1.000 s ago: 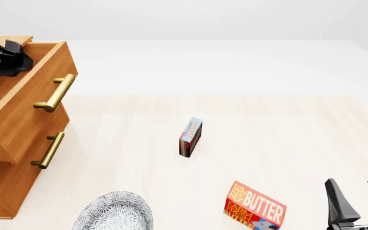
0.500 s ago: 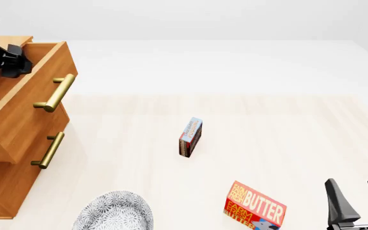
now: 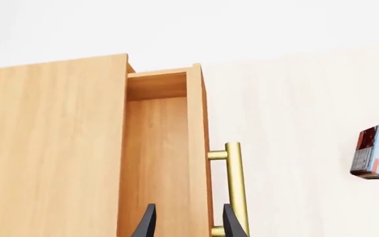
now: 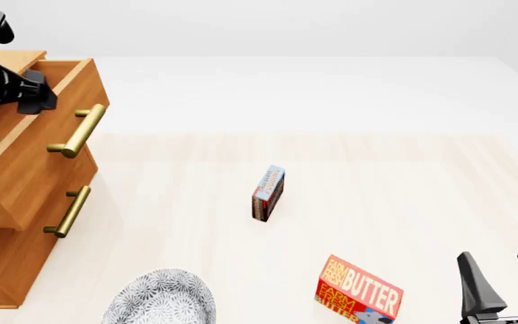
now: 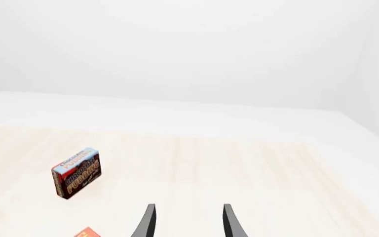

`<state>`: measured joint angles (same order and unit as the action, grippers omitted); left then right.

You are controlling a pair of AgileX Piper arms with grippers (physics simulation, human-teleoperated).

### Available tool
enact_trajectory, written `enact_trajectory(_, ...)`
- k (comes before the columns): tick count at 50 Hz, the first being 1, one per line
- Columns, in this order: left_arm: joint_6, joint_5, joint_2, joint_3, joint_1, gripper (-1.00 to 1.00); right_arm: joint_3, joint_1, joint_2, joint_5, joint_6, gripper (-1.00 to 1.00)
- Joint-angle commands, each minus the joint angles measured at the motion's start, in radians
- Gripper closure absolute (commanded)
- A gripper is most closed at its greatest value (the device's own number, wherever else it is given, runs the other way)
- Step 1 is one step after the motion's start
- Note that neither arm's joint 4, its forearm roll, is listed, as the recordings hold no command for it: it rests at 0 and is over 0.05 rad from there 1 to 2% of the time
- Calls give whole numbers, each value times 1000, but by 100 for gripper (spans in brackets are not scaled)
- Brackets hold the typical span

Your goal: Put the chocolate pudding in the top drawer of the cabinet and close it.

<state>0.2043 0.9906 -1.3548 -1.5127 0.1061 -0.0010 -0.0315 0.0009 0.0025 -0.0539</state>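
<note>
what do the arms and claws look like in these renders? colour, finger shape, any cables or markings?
Both are plain black. The right claw has two slim, tapered fingers, wider at the base and narrowing to the tips. The left claw shows the same thin dark finger pair; its arm is a bulky black housing. No cables, labels or markings are visible.

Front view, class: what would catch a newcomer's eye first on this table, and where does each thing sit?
The big wooden cabinet at the far left stands out first, its top drawer pulled open with the left claw above it. Next, the small chocolate pudding box standing on edge mid-table. Then the bright butter box near the front edge, beside the open right claw.
</note>
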Motion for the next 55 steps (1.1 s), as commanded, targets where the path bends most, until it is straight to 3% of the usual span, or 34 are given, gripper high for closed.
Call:
enact_trajectory(1, -27, -10, -18, 7, -4, -100, 0, 0, 0, 1, -1, -100)
enact_trajectory(14, -27, -10, -18, 7, -4, -100, 0, 0, 0, 1, -1, -100)
enact_trajectory(16, -93, -5, -33, 11, -28, -100, 0, -3, 0, 1, -4, -100)
enact_trajectory(32, -123, -4, -45, 9, -60, -100, 0, -5, 0, 2, -6, -100)
enact_trajectory(55, -159, -64, -60, 77, -101, -100, 1, -2, 0, 4, -5, -100)
